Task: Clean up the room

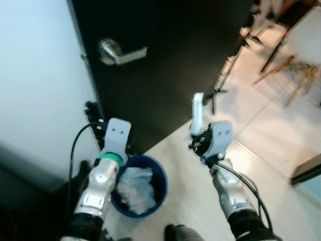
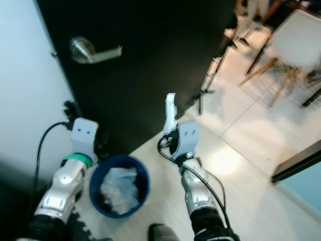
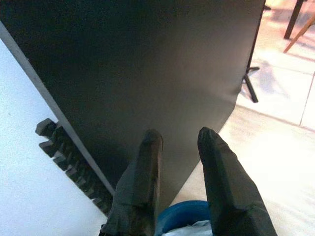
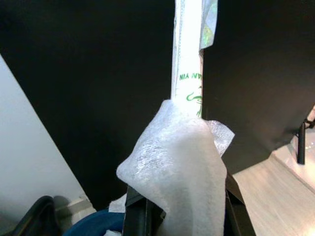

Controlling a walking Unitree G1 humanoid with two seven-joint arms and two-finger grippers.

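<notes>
Right wrist view: right gripper (image 4: 179, 196) jaws clenched on a white wrapper (image 4: 187, 69) with green print, crumpled tissue (image 4: 179, 162) bunched around it. Eye views add context: wrapper held upright right of the blue bin (image 1: 159, 176), before the black door (image 1: 170, 60). Left gripper (image 3: 179, 167) jaws released, empty, above the bin.

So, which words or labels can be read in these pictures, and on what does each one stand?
"AN YIN", in green, on the white wrapper held in the right gripper with a tissue; the word starts out of sight.
A green mark below it: too small to read.
The door, handle and bin bear no text.
</notes>
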